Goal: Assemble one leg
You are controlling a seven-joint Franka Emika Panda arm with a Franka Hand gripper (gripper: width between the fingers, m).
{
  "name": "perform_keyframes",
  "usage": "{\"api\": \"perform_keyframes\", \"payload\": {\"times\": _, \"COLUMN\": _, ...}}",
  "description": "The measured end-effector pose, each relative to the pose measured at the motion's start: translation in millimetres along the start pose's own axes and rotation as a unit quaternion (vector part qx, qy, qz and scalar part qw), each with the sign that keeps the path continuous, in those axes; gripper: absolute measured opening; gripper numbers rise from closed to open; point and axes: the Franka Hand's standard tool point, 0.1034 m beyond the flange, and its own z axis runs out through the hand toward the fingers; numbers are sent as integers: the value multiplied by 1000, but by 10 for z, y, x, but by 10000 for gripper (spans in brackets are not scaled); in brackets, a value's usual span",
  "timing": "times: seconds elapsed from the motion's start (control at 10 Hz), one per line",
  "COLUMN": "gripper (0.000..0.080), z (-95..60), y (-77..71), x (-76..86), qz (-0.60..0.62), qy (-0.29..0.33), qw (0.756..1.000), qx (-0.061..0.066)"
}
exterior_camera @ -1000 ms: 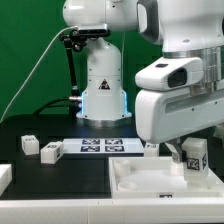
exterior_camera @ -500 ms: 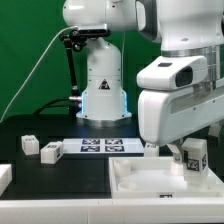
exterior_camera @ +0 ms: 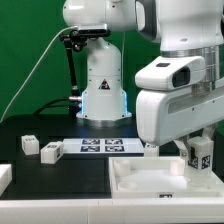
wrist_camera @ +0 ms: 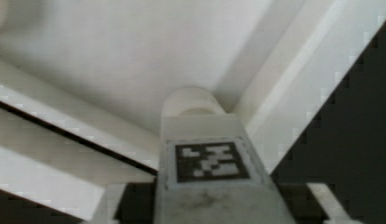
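Observation:
My gripper [exterior_camera: 200, 160] is shut on a leg [exterior_camera: 199, 152], a small white block with a black-and-white tag, and holds it on the exterior view's right side of the large white panel [exterior_camera: 140, 182]. In the wrist view the leg [wrist_camera: 208, 140] stands between my fingers [wrist_camera: 133, 205], tag facing the camera, its end on the panel's corner, inside the raised rim [wrist_camera: 279, 60]. The gripper [wrist_camera: 216, 205] grips its sides. Two more legs [exterior_camera: 29, 145] [exterior_camera: 50, 151] lie on the table at the exterior view's left.
The marker board [exterior_camera: 100, 147] lies mid-table in front of the robot base [exterior_camera: 103, 95]. A small white part [exterior_camera: 150, 148] sits by the panel's far edge. Another white piece [exterior_camera: 5, 178] pokes in at the exterior view's left edge.
The gripper has turned slightly and closed on the leg. Nothing else has moved.

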Motion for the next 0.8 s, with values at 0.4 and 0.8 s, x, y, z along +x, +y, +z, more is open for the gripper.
{"api": "perform_keyframes", "payload": {"times": 0.4, "gripper": 291, "z": 12, "y": 28, "x": -1, "qz": 227, "qy": 37, "qw": 973, "qx": 6}}
{"api": "perform_keyframes", "payload": {"times": 0.8, "gripper": 291, "z": 17, "y": 56, "x": 17, "qz": 487, "qy": 46, "qw": 872, "qx": 29}}
